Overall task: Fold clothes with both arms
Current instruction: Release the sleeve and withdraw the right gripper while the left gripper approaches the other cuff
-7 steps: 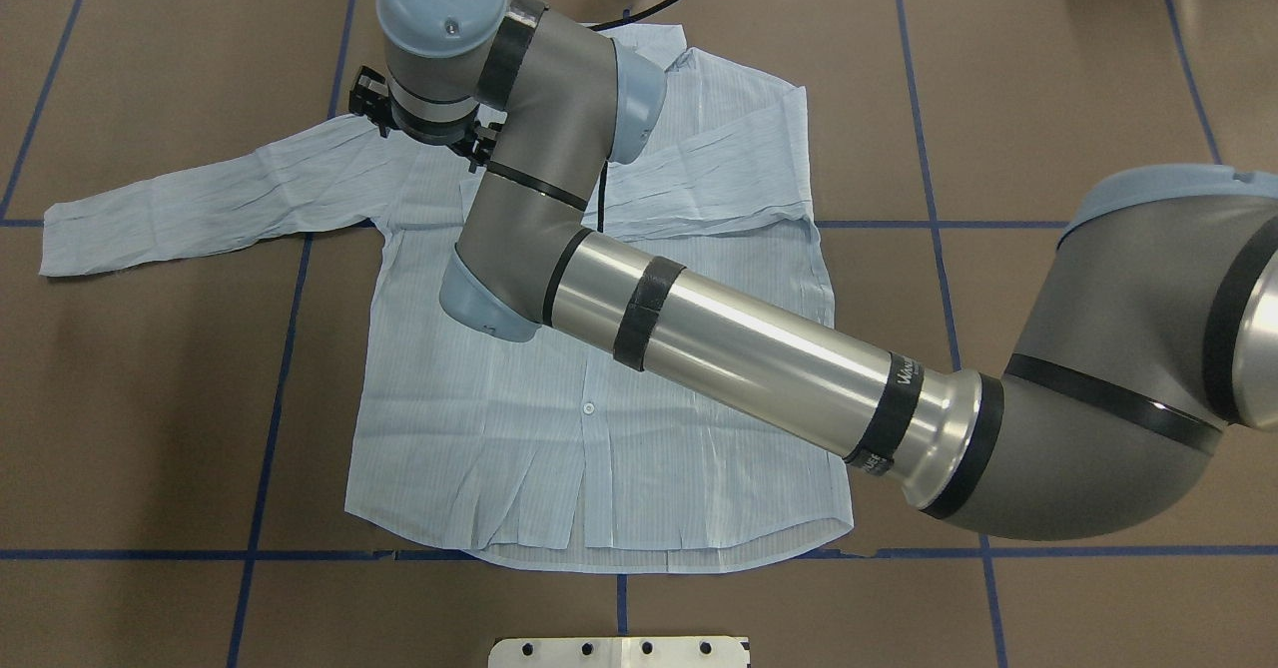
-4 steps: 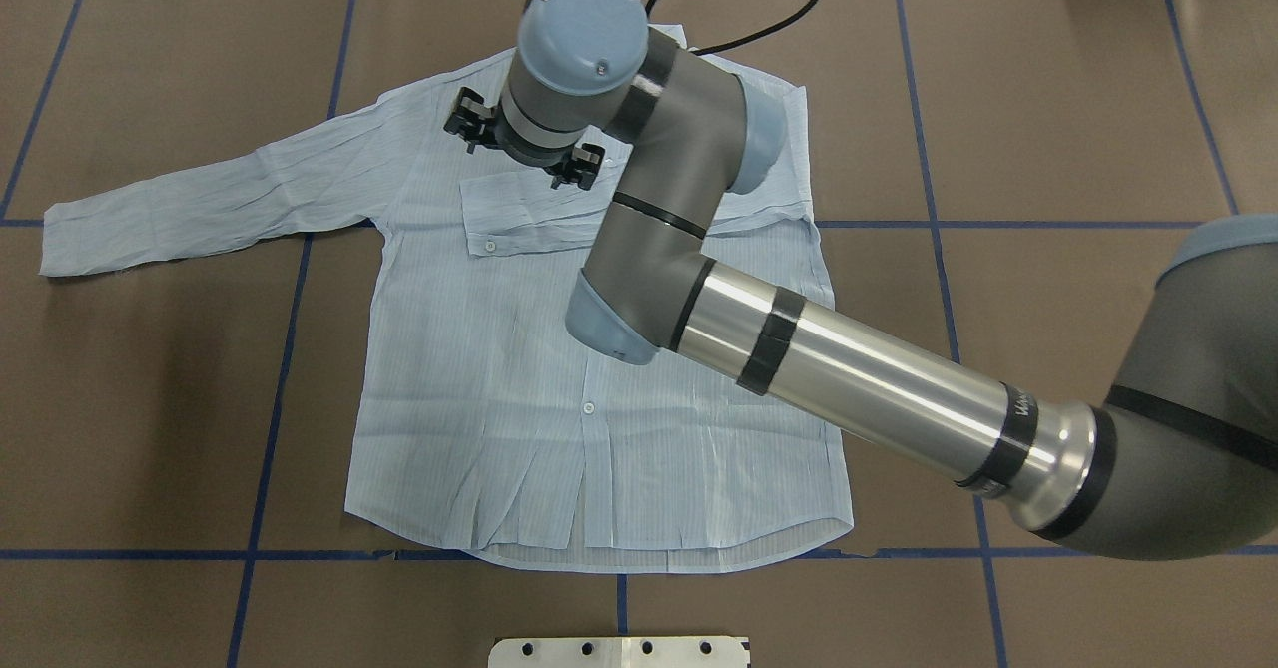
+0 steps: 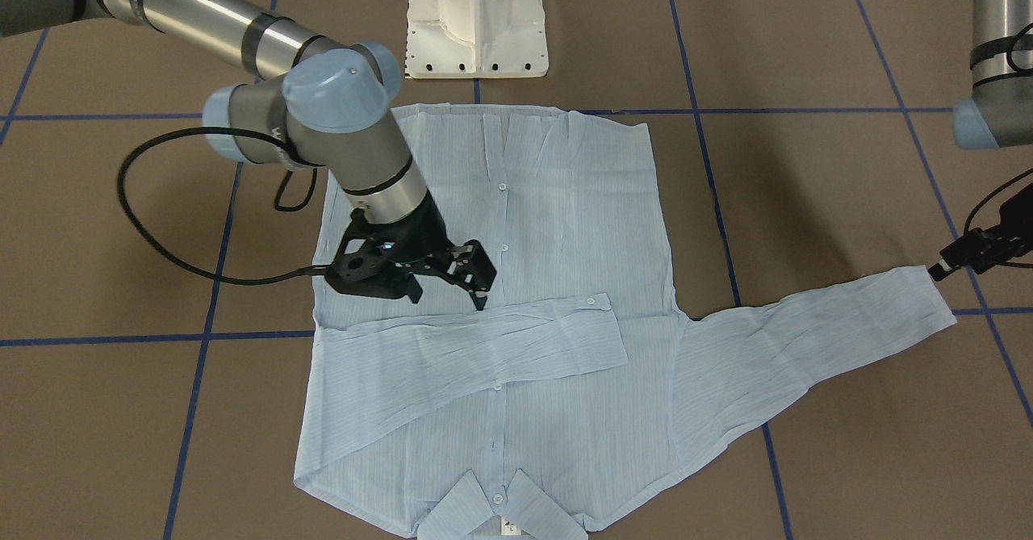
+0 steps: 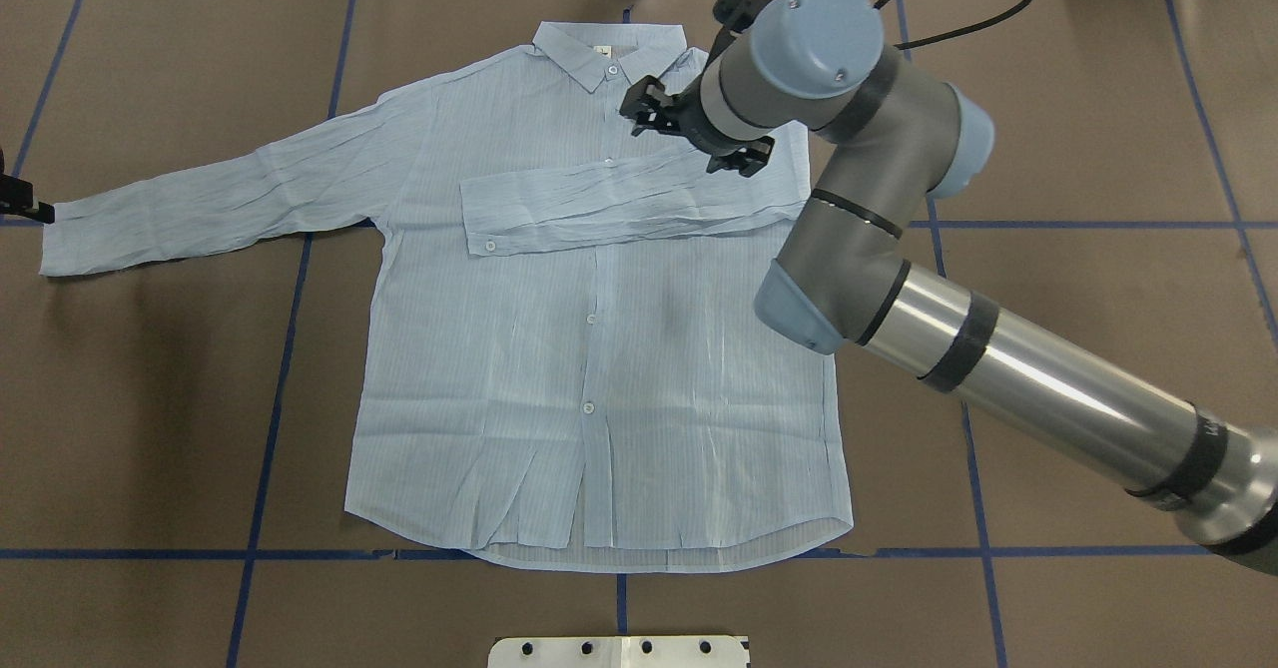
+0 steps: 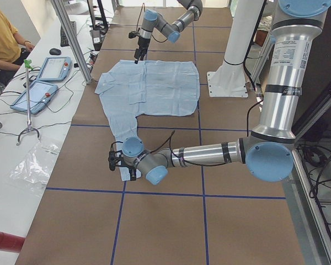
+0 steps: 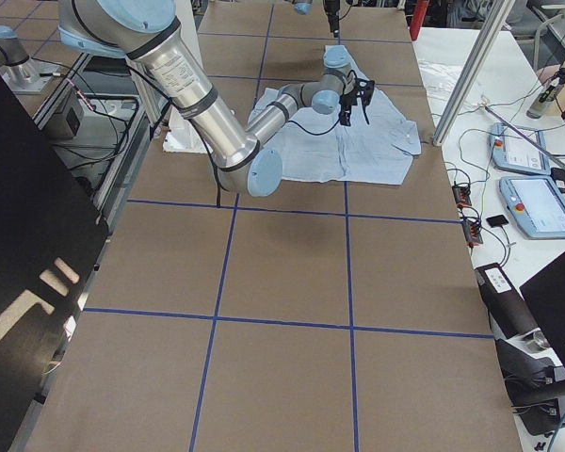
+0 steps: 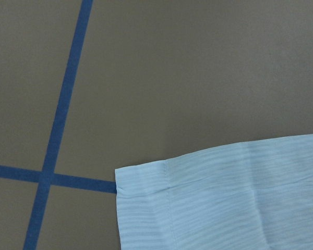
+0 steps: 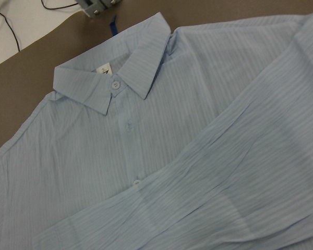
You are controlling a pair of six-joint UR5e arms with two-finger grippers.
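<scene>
The pale-blue shirt (image 4: 599,368) lies flat on the brown table, buttons up, collar (image 4: 609,49) at the far side. One sleeve (image 4: 619,199) is folded across the chest. The other sleeve (image 4: 200,199) stretches out to the overhead view's left. My right gripper (image 3: 448,286) hovers above the chest, just beside the folded sleeve, open and holding nothing. Its wrist camera looks at the collar (image 8: 109,88). My left gripper (image 3: 948,265) sits at the outstretched sleeve's cuff (image 7: 224,198), which lies flat on the table. It is open.
Blue tape lines (image 4: 270,398) grid the brown table. The white pedestal base (image 3: 476,23) stands at the near edge by the hem. A black cable (image 3: 153,241) loops off the right wrist. A side table with tablets (image 5: 41,83) and a seated person (image 5: 3,38) lie beyond the far edge.
The right arm has swept across the shirt from its left shoulder to the right of the collar. The left gripper has come into the overhead view at the left edge.
</scene>
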